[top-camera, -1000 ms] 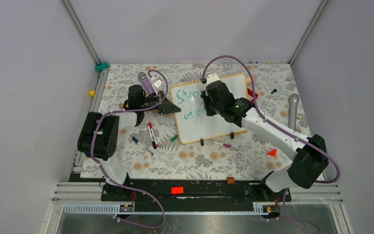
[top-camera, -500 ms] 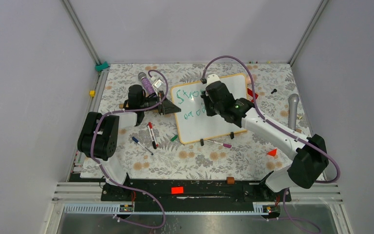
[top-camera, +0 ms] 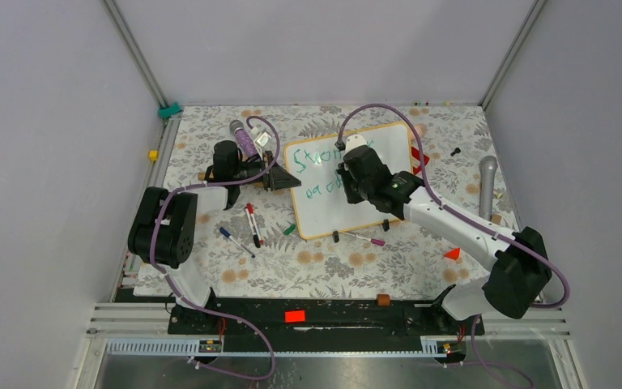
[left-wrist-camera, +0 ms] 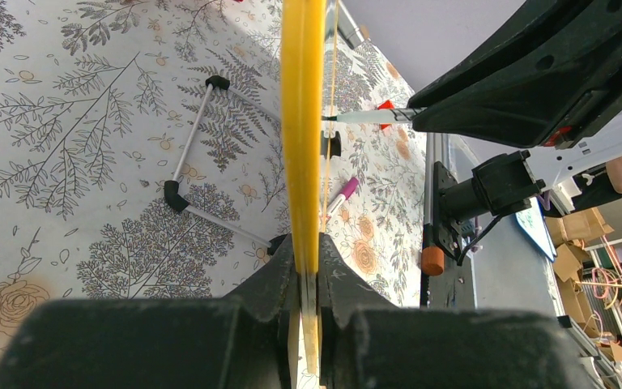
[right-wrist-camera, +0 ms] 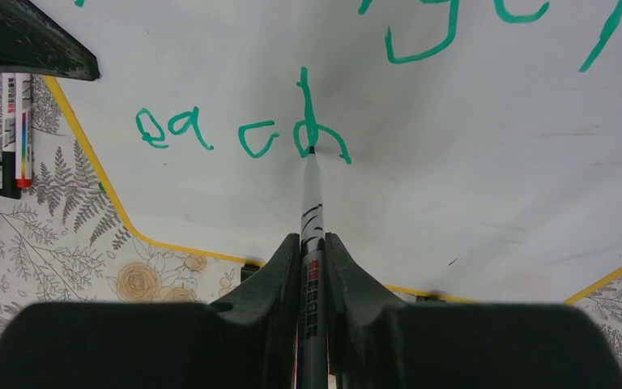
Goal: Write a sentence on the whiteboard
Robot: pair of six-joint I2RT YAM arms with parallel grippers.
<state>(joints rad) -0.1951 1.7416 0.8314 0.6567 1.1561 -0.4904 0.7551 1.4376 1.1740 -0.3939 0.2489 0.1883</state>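
Note:
The whiteboard (top-camera: pixel 372 212) stands tilted at mid-table, white with an orange-tan frame (left-wrist-camera: pixel 302 121). Green letters on it read "Stron…" above and "each" (right-wrist-camera: pixel 243 134) below; my right arm hides part of them from above. My left gripper (top-camera: pixel 279 180) is shut on the board's left edge (left-wrist-camera: pixel 305 267). My right gripper (right-wrist-camera: pixel 313 251) is shut on a marker (right-wrist-camera: pixel 312 211) with its tip touching the board at the "h". In the top view this gripper (top-camera: pixel 347 185) is over the board's middle.
Loose markers (top-camera: pixel 252 224) and a blue pen (top-camera: pixel 232 240) lie left of the board, with a green cap (top-camera: pixel 290 229) and a pink marker (top-camera: pixel 366 238) at its foot. A purple microphone (top-camera: pixel 243 138), a grey microphone (top-camera: pixel 487 185) and a red block (top-camera: pixel 453 254) lie around.
My right gripper has moved a little right and toward the near edge along the second line, and more of the top line shows. The left arm and the board have not moved.

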